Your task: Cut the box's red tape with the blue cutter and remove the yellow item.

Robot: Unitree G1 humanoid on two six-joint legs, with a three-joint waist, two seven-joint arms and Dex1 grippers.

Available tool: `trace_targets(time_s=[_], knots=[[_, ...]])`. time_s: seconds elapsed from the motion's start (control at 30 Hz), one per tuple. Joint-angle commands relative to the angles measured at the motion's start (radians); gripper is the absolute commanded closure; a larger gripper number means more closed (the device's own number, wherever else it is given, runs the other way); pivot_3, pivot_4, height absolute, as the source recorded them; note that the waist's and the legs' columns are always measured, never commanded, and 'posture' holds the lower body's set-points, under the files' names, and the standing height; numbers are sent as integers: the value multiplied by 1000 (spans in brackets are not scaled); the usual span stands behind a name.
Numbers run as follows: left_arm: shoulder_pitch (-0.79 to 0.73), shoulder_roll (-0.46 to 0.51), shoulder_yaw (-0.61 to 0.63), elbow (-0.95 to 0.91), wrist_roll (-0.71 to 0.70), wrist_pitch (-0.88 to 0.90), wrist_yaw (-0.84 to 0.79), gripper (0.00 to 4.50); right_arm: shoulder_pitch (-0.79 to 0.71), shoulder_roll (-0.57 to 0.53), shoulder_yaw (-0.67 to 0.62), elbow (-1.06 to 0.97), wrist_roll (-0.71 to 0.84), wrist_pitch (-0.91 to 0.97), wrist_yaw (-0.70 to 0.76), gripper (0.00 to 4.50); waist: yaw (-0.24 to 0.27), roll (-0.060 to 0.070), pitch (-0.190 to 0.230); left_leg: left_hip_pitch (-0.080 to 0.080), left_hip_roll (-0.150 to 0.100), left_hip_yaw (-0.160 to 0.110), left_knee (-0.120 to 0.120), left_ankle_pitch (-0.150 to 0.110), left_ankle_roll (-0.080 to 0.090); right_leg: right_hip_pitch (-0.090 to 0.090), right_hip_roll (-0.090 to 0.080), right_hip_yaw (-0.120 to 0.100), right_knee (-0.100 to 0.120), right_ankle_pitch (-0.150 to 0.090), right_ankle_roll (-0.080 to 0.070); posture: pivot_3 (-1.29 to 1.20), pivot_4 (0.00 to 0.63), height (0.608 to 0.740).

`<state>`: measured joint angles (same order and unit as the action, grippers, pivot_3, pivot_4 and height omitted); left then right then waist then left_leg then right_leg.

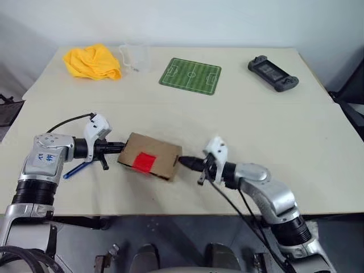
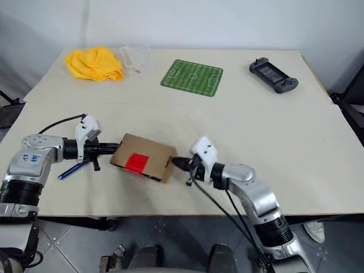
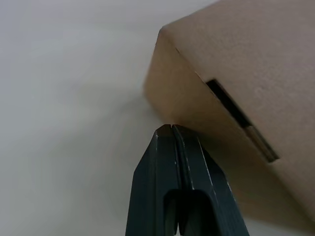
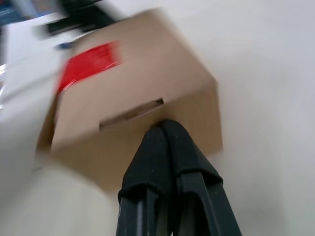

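The box (image 1: pixel 158 152), a small brown carton, lies near the table's front edge with the red tape (image 1: pixel 144 161) on its top face. My left gripper (image 1: pixel 119 146) is shut, and its tips meet the box's left end by a slot cut (image 3: pixel 239 118). From the other side, my right gripper (image 1: pixel 182 161) is also shut and presses on the right end just under a slot (image 4: pixel 132 114). Neither holds anything. The blue cutter (image 1: pixel 74 170) lies on the table, partly under my left wrist. The yellow item is hidden.
Along the back of the table (image 1: pixel 273 131) lie a plain yellow cloth (image 1: pixel 92 62), a clear plastic cup (image 1: pixel 135 57), a green football-pitch mat (image 1: pixel 190 75) and a dark game controller (image 1: pixel 273 73).
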<state>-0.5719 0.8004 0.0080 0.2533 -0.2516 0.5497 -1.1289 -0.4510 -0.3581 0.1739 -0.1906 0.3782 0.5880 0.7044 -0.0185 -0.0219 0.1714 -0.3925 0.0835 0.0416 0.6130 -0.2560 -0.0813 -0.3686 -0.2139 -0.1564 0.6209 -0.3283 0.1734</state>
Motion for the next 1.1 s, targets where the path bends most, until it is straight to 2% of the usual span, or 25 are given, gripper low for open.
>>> trace_targets(time_s=[0.03, 0.2, 0.27, 0.37, 0.43, 0.6, 0.63, 0.8, 0.93, 1.1], knots=[[57, -20, -4, -212, -106, 144, -15, 4475, -67, -14, -30, 68, -19, -44, 13, 4500, -1, 0, 0, 0, 0, 0, 0, 0, 0, 0, 0, 0, 0, 0, 0, 0, 150, 740], [159, -38, 13, -378, -169, 278, 38, 4475, -157, -69, -64, 250, -123, -184, 11, 4500, -7, 1, 1, 0, 0, 1, 0, 0, 0, -2, 0, 1, 1, 0, 0, 0, 150, 740], [179, -20, 36, -389, -167, 292, 67, 4475, -167, -119, -78, 283, -149, -234, 41, 4500, -8, 3, 2, -1, 0, 1, 0, 0, 0, -2, 0, 1, 1, 0, 0, 0, 150, 740], [144, 36, 135, -346, -210, 310, 66, 4475, -147, -187, -114, 241, -127, -238, 91, 4500, -7, 4, 4, -2, 0, 2, 0, 0, 0, -4, 0, 2, 1, 0, 0, 0, 150, 740], [74, 26, 196, -279, -256, 315, 82, 4475, -106, -223, -130, 160, -88, -174, 119, 4500, -6, 5, 4, -4, 0, 2, 1, 0, 0, -6, 0, 2, 1, 0, 0, 0, 150, 740], [-88, -57, 96, -83, -176, 193, 99, 4475, 60, -292, -81, -129, 49, 120, 171, 4500, 16, 5, 4, -4, 0, 2, 2, 0, 0, -5, 0, 1, 1, 0, 0, 0, 150, 740], [-109, -75, 81, -49, -165, 176, 103, 4475, 76, -294, -72, -164, 67, 168, 164, 4500, 18, 5, 4, -4, 0, 2, 2, 0, 0, -5, 0, 1, 1, 0, 0, 0, 150, 740], [-187, -185, -71, 116, -37, 65, 125, 4475, 88, -158, 22, -236, 54, 272, 25, 4500, 15, 5, 4, -8, 0, 2, 9, 0, 0, -6, 0, 1, 1, 1, 0, 0, 150, 740], [-161, -198, -114, 47, -52, 112, 81, 4475, 30, -93, 30, -186, 10, 281, -58, 4500, 14, 5, 4, -10, 0, 2, 10, 0, 0, -8, 0, 1, 2, 1, 0, 0, 150, 740], [-106, -204, -118, -105, -109, 236, 66, 4475, -27, -112, -19, -110, -3, 252, -61, 4500, 20, 5, 4, -10, 0, 2, 10, 0, 0, -8, 0, 1, 2, 1, 0, 0, 150, 740]])
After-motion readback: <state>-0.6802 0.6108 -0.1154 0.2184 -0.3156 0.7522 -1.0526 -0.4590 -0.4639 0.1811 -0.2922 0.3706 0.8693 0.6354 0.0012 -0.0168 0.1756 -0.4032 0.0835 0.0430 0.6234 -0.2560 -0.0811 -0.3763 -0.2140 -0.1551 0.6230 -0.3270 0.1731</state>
